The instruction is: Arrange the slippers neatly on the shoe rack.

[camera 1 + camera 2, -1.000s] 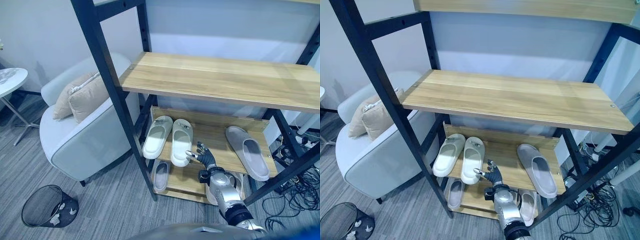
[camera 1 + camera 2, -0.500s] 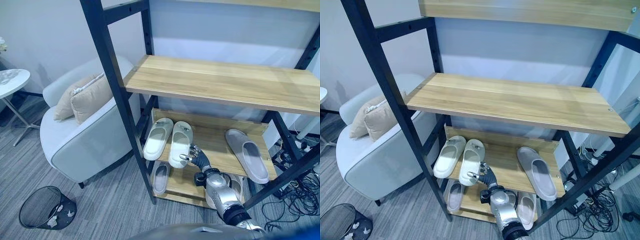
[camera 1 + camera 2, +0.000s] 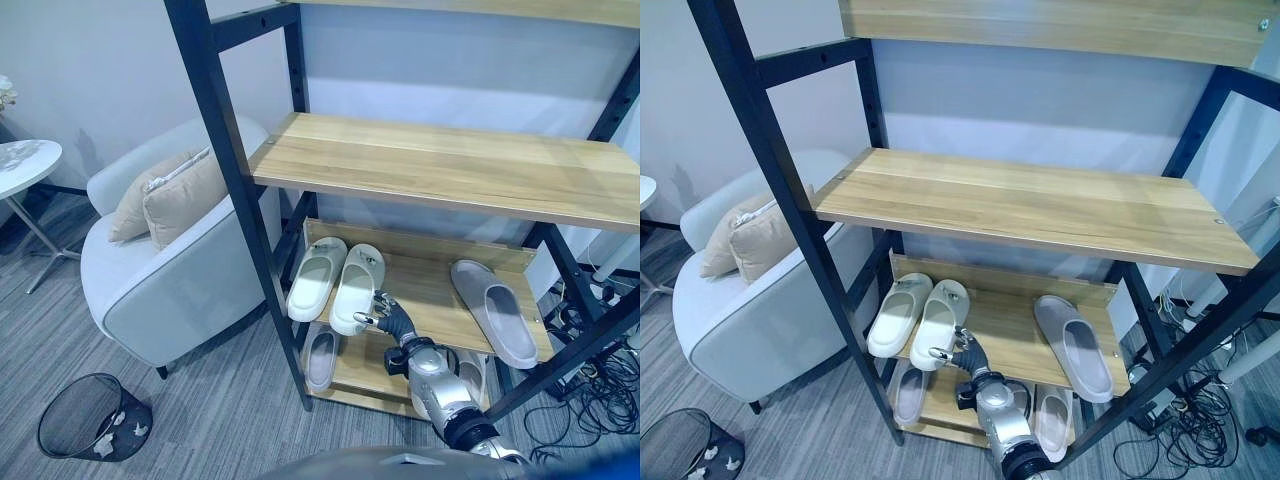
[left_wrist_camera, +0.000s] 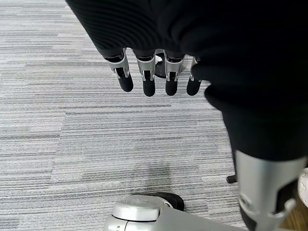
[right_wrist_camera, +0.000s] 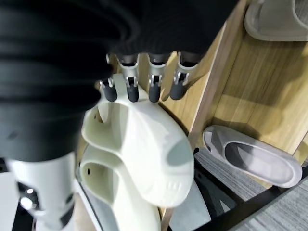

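While the left hand hangs over grey carpet in its wrist view with fingers straight and holding nothing, the right hand sits low and centre-right in the left eye view, at the front edge of the middle shelf of the shoe rack. Its fingers are loosely extended, their dark tips resting at the heel of a cream slipper; they are not curled round it. That slipper lies a little to the right of the frame's middle, its heel angled slightly away from the hand, and just left of it, touching or nearly so, lies a second cream slipper. Toward the right end of the same shelf, well apart from the pair, a grey slipper lies slanted. On the bottom shelf, low in the frame, a grey slipper sits at the left, and another pale one shows partly behind the right arm. A wide wooden shelf spans the upper middle. At the left of the frame stands a pale armchair with beige cushions, a black mesh bin in the lower left corner, and a small round table at the left edge
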